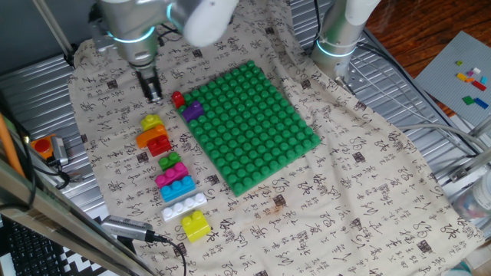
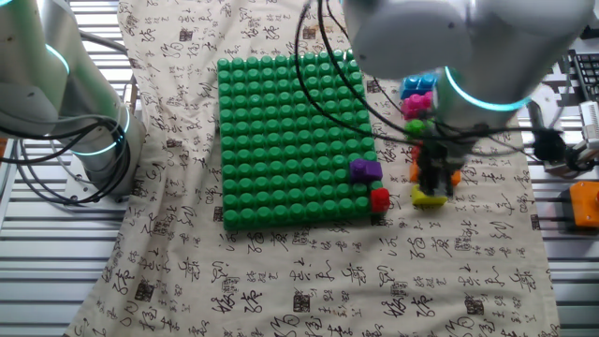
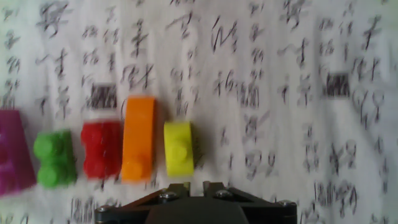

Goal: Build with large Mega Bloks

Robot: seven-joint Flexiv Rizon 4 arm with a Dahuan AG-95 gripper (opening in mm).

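Observation:
Large Mega Bloks lie in a row on the patterned cloth left of the green baseplate (image 1: 253,126): yellow (image 1: 152,123), orange (image 1: 151,136), red (image 1: 159,147), green (image 1: 169,161), pink (image 1: 170,175), blue (image 1: 177,188), white (image 1: 185,206) and another yellow (image 1: 196,225). A red brick (image 1: 177,98) and a purple brick (image 1: 192,110) sit at the baseplate's far-left corner. My gripper (image 1: 154,94) hangs well above the cloth behind the first yellow brick, shut and holding nothing. In the hand view the yellow brick (image 3: 179,148) lies just ahead of the gripper (image 3: 191,185), with the orange one (image 3: 138,146) beside it.
A second robot base (image 1: 337,42) stands behind the baseplate. A pale grey plate with tiny coloured bricks (image 1: 469,78) lies far right. An orange-topped device (image 1: 44,146) and a grey tool with cable (image 1: 130,228) sit at the left and front cloth edges.

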